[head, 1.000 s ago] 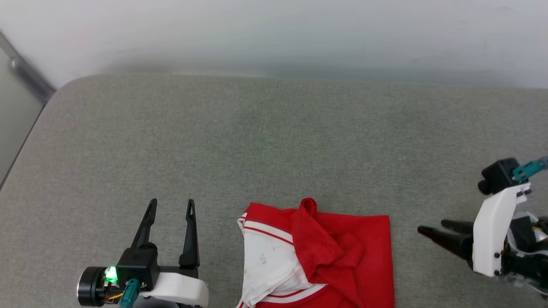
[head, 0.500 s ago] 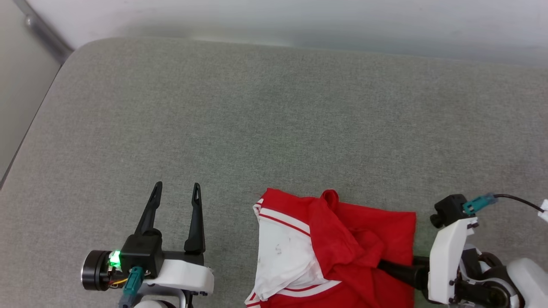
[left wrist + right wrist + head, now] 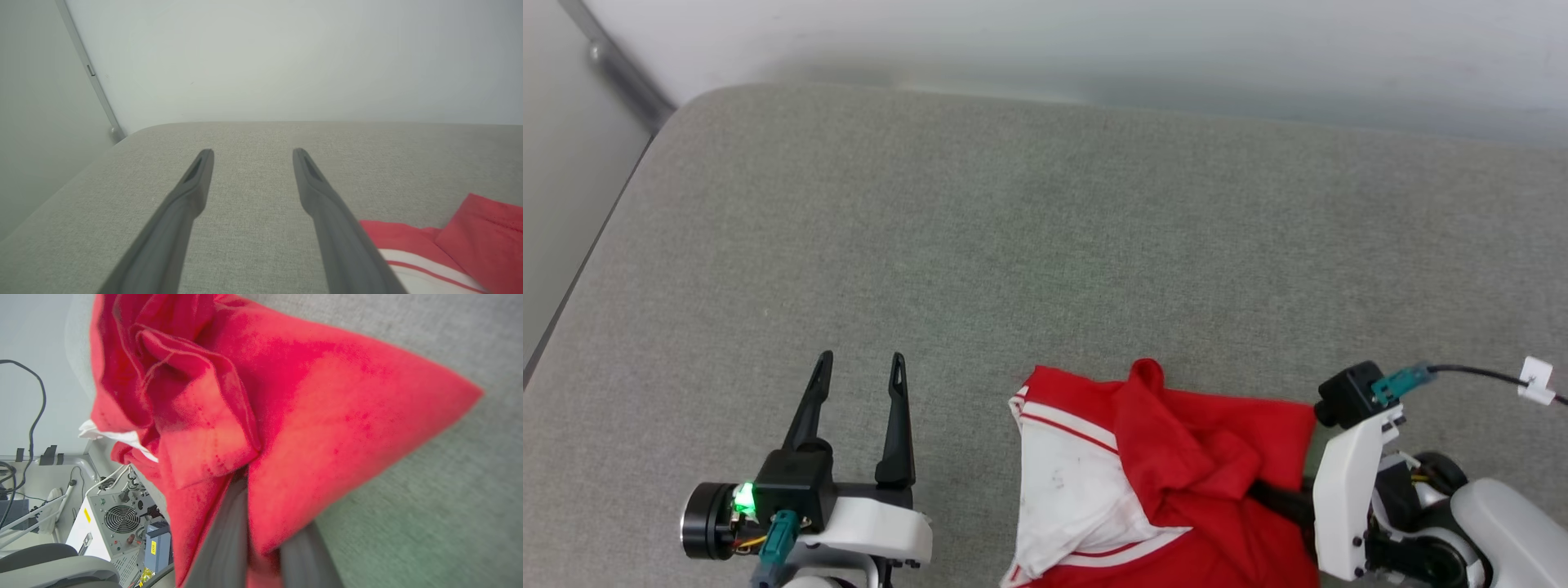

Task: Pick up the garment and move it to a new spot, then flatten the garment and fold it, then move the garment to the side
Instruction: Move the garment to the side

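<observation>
The red garment, crumpled, lies at the near edge of the grey padded surface, its white panel with red stripes turned to the left. My right gripper reaches in from the right, fingers buried in the garment's right side. In the right wrist view the gripper is shut on a fold of the red garment, whose corner is pulled up off the surface. My left gripper stands open left of the garment, apart from it, holding nothing. The left wrist view shows the left gripper over bare cloth, with the garment at lower right.
The grey padded surface stretches far and left of the garment. Its rounded left edge drops off beside a pale wall with a metal strip. Below the near edge stand a fan-fronted metal box and cables.
The head camera has shifted. My right gripper swung left into the garment's right side and shut on the fabric, bunching it. The left gripper stayed open in place.
</observation>
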{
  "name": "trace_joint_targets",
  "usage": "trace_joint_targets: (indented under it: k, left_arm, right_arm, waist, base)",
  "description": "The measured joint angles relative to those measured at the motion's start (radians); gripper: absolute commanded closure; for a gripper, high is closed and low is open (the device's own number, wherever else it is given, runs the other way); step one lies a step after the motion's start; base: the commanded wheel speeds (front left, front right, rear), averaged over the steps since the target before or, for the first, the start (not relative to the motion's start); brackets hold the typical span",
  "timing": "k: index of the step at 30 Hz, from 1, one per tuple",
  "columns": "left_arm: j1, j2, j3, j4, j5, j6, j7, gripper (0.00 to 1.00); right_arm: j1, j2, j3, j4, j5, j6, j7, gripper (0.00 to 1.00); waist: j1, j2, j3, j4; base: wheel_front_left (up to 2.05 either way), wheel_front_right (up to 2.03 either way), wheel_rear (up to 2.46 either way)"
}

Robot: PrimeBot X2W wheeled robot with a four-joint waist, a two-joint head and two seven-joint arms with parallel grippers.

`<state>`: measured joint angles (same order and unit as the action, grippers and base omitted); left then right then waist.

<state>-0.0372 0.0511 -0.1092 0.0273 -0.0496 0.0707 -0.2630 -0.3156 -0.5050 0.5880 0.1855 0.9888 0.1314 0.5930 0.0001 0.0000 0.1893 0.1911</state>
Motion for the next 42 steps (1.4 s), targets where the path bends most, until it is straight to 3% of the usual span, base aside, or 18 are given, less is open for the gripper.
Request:
trace_joint_targets:
  k: [10, 16, 23, 29, 35, 42]
  left_arm:
    - [0.049, 0.000, -0.001, -0.011, -0.023, 0.018, 0.000, 0.00]
    - [0.061, 0.000, 0.006, -0.028, -0.033, 0.026, 0.000, 0.00]
    - [0.033, -0.001, 0.043, -0.053, -0.010, 0.008, 0.000, 0.00]
    - [-0.022, 0.011, 0.063, -0.079, 0.013, -0.018, 0.000, 0.00]
    - [-0.081, 0.024, 0.060, -0.101, 0.029, -0.044, 0.000, 0.00]
    - [-0.126, 0.041, 0.067, -0.114, 0.037, -0.055, 0.000, 0.00]
  right_arm:
    - [-0.127, -0.165, 0.109, -0.180, -0.038, -0.001, -0.004, 1.00]
    - [-0.184, -0.265, 0.115, -0.266, -0.048, -0.001, 0.023, 1.00]
    - [-0.222, -0.330, 0.069, -0.278, -0.072, -0.001, -0.005, 1.00]
    - [-0.261, -0.396, 0.040, -0.179, -0.160, 0.000, -0.061, 1.00]
    - [-0.321, -0.440, -0.009, 0.002, -0.246, 0.000, -0.131, 1.00]
    - [-0.403, -0.434, -0.095, 0.236, -0.297, 0.000, -0.185, 1.00]
  waist:
    - [0.0000, 0.0000, -0.077, -0.080]
    - [-0.0001, 0.0001, -0.080, -0.179]
    - [-0.0001, 0.0000, -0.028, -0.312]
    - [-0.0001, 0.0000, 0.073, -0.383]
    - [0.0000, 0.0000, 0.184, -0.414]
    - [0.0000, 0.0000, 0.287, -0.411]
  base:
    - [0.00, 0.00, 0.00]
    - [0.00, 0.00, 0.00]
    - [0.00, 0.00, 0.00]
    - [0.00, 0.00, 0.00]
    - [0.00, 0.00, 0.00]
    - [0.00, 0.00, 0.00]
